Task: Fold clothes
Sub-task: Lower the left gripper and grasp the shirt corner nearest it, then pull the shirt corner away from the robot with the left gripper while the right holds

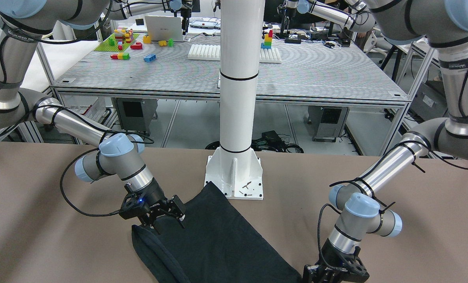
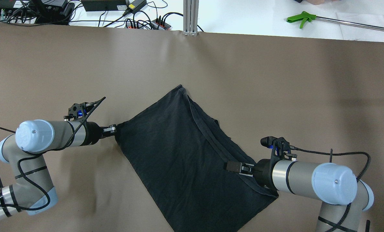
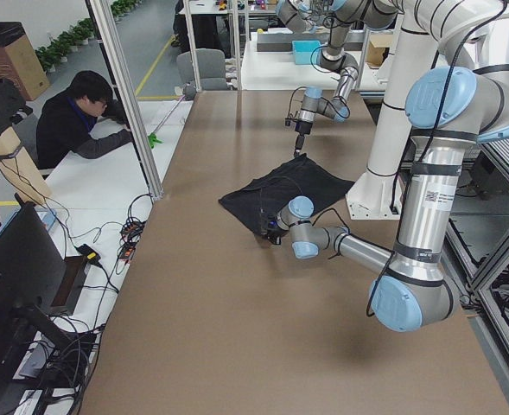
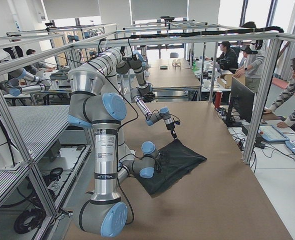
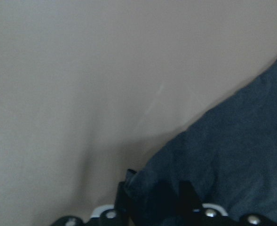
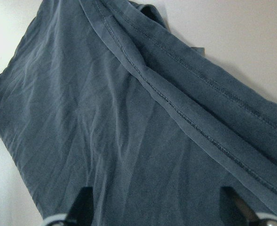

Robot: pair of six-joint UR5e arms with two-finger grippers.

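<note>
The clothes (image 2: 179, 154), a single black garment, lie spread on the table (image 2: 275, 80) between the two sets of jaws. The long axis slants across the line that joins them. The left jaws pinch one corner, and the cloth fans away from their tips towards the right jaws. The right jaws are spread over the doubled, hemmed edge on the opposite side, with cloth beneath and between them. No label can be read on the garment. A monitor (image 3: 29, 285), well away from both sets of jaws, reads HUAWEI.
</note>
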